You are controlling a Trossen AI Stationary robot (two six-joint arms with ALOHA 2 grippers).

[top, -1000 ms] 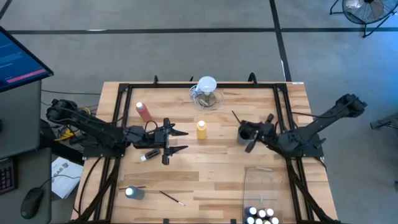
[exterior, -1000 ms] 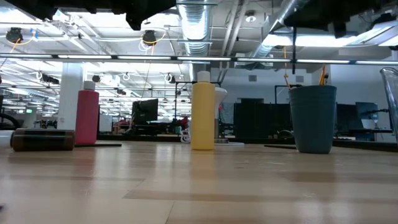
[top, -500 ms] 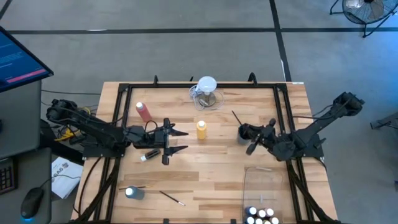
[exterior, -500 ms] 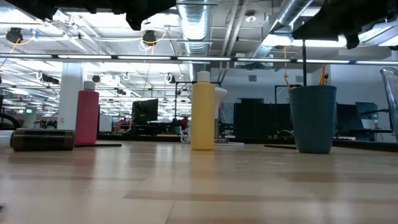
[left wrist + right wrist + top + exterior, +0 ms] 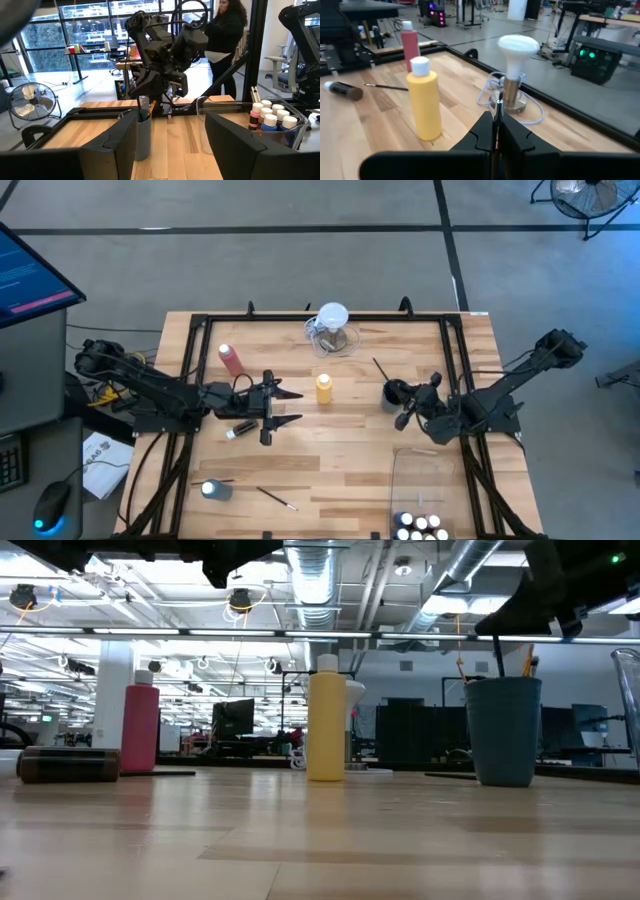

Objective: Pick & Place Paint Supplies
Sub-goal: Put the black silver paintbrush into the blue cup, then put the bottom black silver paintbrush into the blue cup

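A grey cup (image 5: 393,392) stands right of centre with brushes sticking out of it (image 5: 527,660). My right gripper (image 5: 408,410) hovers just near-right of it, shut on a thin dark paintbrush (image 5: 497,655). A yellow bottle (image 5: 324,388) and a red bottle (image 5: 231,358) stand upright. A small dark bottle (image 5: 240,429) lies on its side beside my left gripper (image 5: 290,407), which is open, level and holds nothing. Loose brushes lie at the near left (image 5: 275,498) and behind the cup (image 5: 380,367). My right gripper pinches the paintbrush's shaft (image 5: 496,125) between its two fingers, which come in nearly level from the table's right and lie across it. The brush stands about upright, its metal ferrule (image 5: 498,105) above the fingers. Its lower part reaches down to the cup's mouth (image 5: 498,680).
A clear bin (image 5: 430,470) at the near right holds several white-capped paint bottles (image 5: 420,527). A small lamp with a white round top (image 5: 332,330) stands at the far middle. A blue bottle (image 5: 213,490) is at the near left. A person (image 5: 225,30) stands beyond the table.
My right gripper has sunk toward the cup and turned at the wrist, staying shut on the paintbrush. The brush has come down with it, so its lower end now meets the cup's mouth.
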